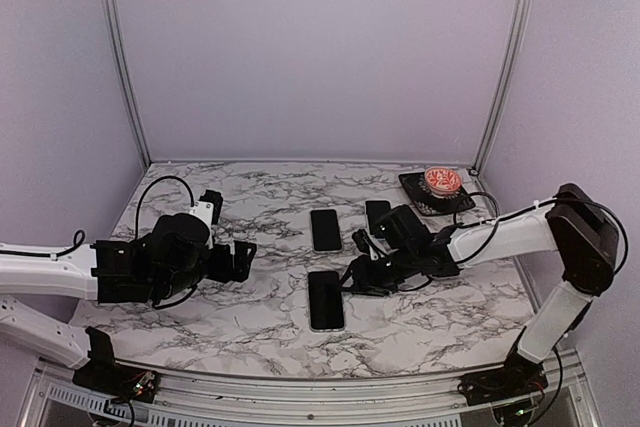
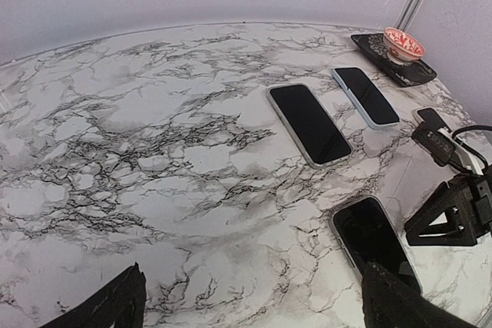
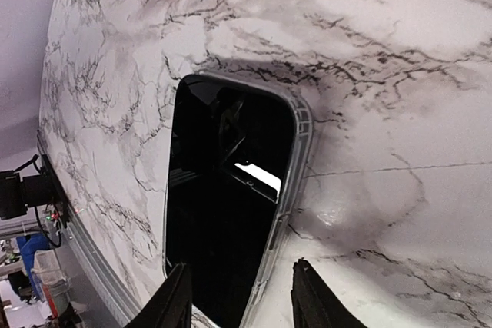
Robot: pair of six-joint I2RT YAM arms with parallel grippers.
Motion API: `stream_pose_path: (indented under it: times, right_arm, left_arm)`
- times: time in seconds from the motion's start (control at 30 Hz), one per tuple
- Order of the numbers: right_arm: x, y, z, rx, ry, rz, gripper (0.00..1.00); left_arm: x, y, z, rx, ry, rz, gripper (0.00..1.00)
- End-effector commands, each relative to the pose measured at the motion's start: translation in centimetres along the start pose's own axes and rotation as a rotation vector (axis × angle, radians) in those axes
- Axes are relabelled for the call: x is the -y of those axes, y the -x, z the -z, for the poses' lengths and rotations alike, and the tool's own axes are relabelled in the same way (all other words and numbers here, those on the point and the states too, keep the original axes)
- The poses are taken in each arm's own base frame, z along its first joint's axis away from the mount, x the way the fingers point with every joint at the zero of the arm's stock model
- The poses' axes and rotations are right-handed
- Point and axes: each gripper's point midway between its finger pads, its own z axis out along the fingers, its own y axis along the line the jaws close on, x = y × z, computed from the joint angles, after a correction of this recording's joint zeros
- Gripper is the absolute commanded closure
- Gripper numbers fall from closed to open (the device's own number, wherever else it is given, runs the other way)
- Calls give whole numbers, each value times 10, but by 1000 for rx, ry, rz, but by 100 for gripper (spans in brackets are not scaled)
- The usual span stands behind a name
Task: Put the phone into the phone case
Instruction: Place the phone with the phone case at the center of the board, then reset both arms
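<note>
**A:** What could go wrong?

**B:** The right end effector hangs part-open and empty, straddling one long edge of the near phone. The phone lies flat on the desk inside a grey case. A finger could snag that rim and lever a corner out. The left end effector is wide and idle.

**A:** Anything unclear?

**B:** I can't tell if the corners are seated, since the phone's end is cut off. The arm half-hides the far-right phone.
</note>
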Motion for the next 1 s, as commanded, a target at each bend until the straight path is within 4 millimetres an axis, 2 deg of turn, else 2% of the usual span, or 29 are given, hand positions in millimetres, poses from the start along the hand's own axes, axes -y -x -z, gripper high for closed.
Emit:
stream_pose_path:
  times: [0.0,0.07,0.13,0.17,0.2,0.23,0.33,0.43,0.53,0.63,0.77,0.87,0.97]
  right_arm:
    - [-6,22,34,105,-95,81,53]
    - [-10,37,58,180,-144,135,39]
    - [-5,56,89,283,-210,174,12]
    - [3,67,106,343,-249,186,3]
    - [12,77,125,405,-285,189,2]
    - [32,90,150,498,-381,172,1]
    - [74,107,207,673,-515,152,1]
    - [112,112,257,841,-606,110,1]
    - [158,102,297,961,-707,6,1]
    - [179,93,316,1065,-796,-20,1]
    - [198,81,325,1151,-873,-89,1]
    - [212,74,332,1186,-946,-152,1]
    - [214,73,327,1177,-943,-143,1]
  left_arm:
    - [-13,11,10,33,53,-6,1]
    - [-20,17,13,46,82,-16,1]
    - [-32,24,15,66,126,-19,1]
    - [-44,28,15,74,167,-4,1]
    - [-57,31,16,76,201,25,1]
    - [-72,36,15,80,232,67,1]
    - [-109,45,15,97,309,121,1]
    - [-143,48,11,85,408,131,1]
    - [-177,41,3,47,517,148,1]
    - [-209,42,10,85,649,138,1]
    - [-243,42,24,158,754,147,1]
    - [-257,45,36,253,800,164,1]
    - [-262,43,41,304,808,171,1]
